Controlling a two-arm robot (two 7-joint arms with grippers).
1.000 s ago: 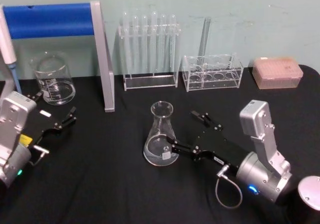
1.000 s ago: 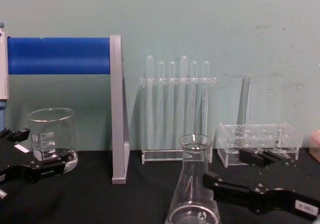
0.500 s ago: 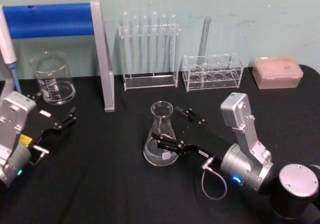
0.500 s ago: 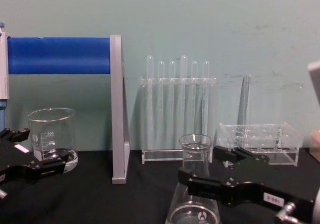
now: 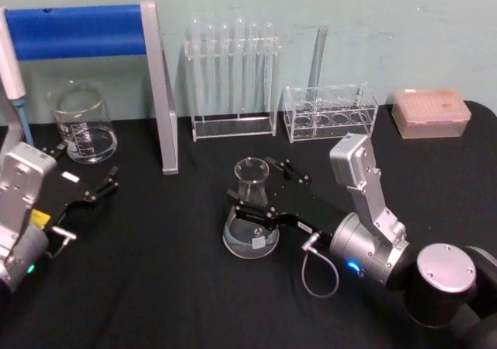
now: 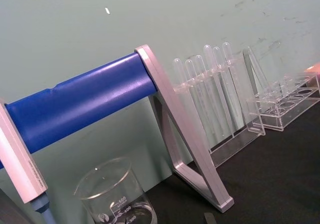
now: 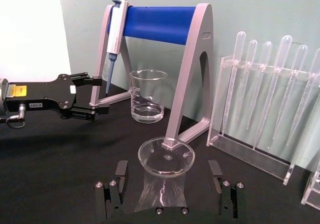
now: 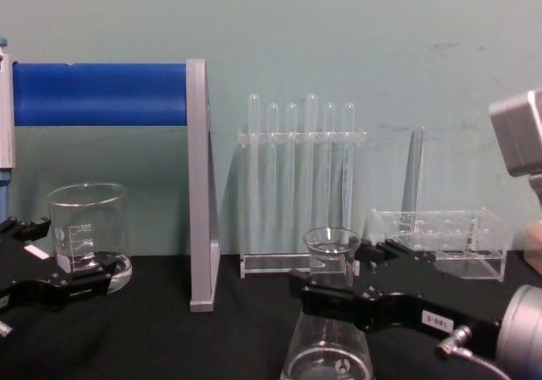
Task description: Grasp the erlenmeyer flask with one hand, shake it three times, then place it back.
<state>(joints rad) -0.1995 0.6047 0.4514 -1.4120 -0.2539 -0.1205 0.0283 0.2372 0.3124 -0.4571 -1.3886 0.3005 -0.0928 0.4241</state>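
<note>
Flask [image 5: 250, 239] stands upright mid-table on black cloth [image 5: 171, 287], in front of the rack [image 5: 233, 125]. Right gripper [image 5: 255, 187] straddles its neck, jaws spread wide with gaps on both sides, nothing held. Grasp not made; three shakes and set-down pending. Clear smooth glass, conical, flared rim, likely slippery. Left gripper [image 5: 87, 162] idle by beaker [image 5: 81, 123], jaws apart, empty.

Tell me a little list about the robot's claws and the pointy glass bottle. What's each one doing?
Erlenmeyer flask: upright on the black table
Right claw: open, a finger on each side of the flask's neck
Left claw: open, resting by the beaker
Shaking: not begun
</note>
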